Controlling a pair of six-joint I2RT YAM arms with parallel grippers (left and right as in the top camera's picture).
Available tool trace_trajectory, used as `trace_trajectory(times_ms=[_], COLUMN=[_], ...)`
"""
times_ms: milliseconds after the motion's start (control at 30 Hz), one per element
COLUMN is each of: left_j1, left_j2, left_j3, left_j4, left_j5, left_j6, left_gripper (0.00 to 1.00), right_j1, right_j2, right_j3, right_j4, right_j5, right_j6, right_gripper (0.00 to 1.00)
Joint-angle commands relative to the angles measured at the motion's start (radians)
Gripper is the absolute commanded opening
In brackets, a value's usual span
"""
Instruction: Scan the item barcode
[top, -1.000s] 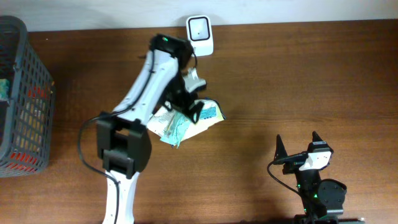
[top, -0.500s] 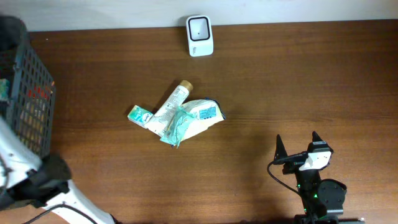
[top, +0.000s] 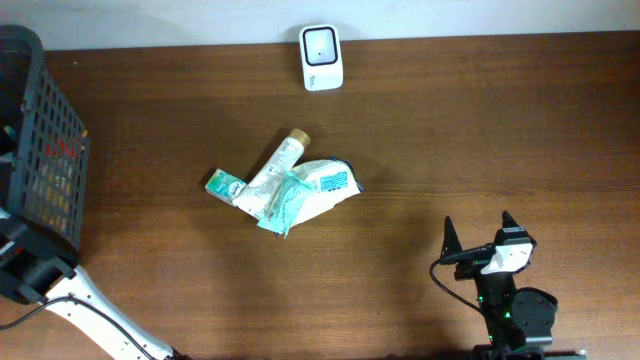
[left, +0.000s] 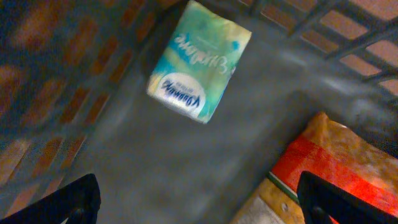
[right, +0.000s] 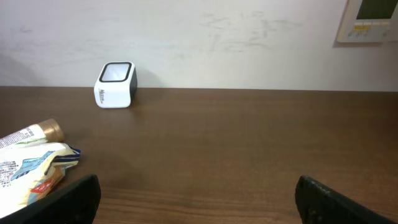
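**Asker:** Where do you stand right now?

**Me:** My left gripper (left: 199, 204) hangs over the inside of the basket (top: 45, 120) at the left edge of the tabletop (top: 480, 120), jaws spread wide and holding nothing. My right gripper (top: 481, 238) is parked near the front right, also wide open and empty.

**Asker:** Which item do you go for?

**Me:** The tissue pack (left: 199, 60), I judge. It lies flat on the basket floor, apart from an orange packet (left: 323, 171) off to one side. The scanner (top: 321, 44) stands at the far edge by the wall. A tube (top: 279, 159), a wipes pack (top: 322, 184) and a small green box (top: 225, 183) lie heaped mid-tabletop.

**Asker:** How do you take it cleanly?

**Me:** The pack sits ahead of my fingers and askew. I'd move forward until it lies between them, turn my wrist so the jaws cross its narrower width, then go straight down. It looks soft, so I'd squeeze the edges gently and keep clear of the grid wall and the orange packet.

**Asker:** And the barcode?

**Me:** I can't see one on the upper face, so it's likely underneath. I'd pinch the sides, not the faces, so either face can be shown to the scanner's window. Then I'd lift well over the basket rim and carry it past the heap.
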Motion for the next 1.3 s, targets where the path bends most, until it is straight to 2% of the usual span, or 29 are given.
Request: trace_trajectory(times_ms=[0,333,500,567,700,900,967,1033,1067,1200,1233,1267], left_j1=[-0.002,-0.014,-0.017,-0.019,-0.024,-0.103,-0.138,-0.201,-0.236,-0.403,-0.457,-0.526], left_j2=[0.039,0.231,0.256,0.225,0.061,-0.288,-0.403,-0.517,-0.556,-0.774,-0.835,-0.924], left_j3=[0.002,0.002,0.010,0.037,0.146,0.272,0.281,0.281,0.273,0.069,-0.018,-0.164], left_j4=[0.055,0.240,0.233,0.204,0.116,-0.148,-0.247,-0.429,-0.469,-0.469,-0.469,-0.469], left_j5=[0.008,0.008,0.009,0.031,0.251,0.289,0.265,0.124,0.053,0.048,0.017,-0.096], left_j6=[0.139,0.139,0.129,0.071,-0.111,-0.129,-0.129,-0.128,-0.126,-0.121,-0.121,-0.142], left_gripper=[0.99,0.99,1.00,1.00,0.99,0.99,0.99,0.99,0.99,0.99,0.99,0.99], right_j1=[-0.005,-0.005,-0.005,-0.005,-0.005,-0.005,-0.005,-0.005,-0.005,-0.005,-0.005,-0.005], right_j2=[-0.008,-0.008,-0.008,-0.008,-0.008,-0.008,-0.008,-0.008,-0.008,-0.008,-0.008,-0.008], right_j3=[-0.006,-0.006,-0.006,-0.006,-0.006,-0.006,-0.006,-0.006,-0.006,-0.006,-0.006,-0.006], right_j4=[-0.003,-0.003,-0.003,-0.003,-0.003,-0.003,-0.003,-0.003,-0.003,-0.003,-0.003,-0.003], right_j5=[-0.012,-0.012,-0.012,-0.012,-0.012,-0.012,-0.012,-0.012,-0.012,-0.012,-0.012,-0.012], right_j6=[-0.001,-0.001,-0.001,-0.001,-0.001,-0.001,-0.001,-0.001,-0.001,-0.001,-0.001,-0.001], right_gripper=[0.99,0.99,0.99,0.99,0.99,0.99,0.99,0.99,0.99,0.99,0.99,0.99])
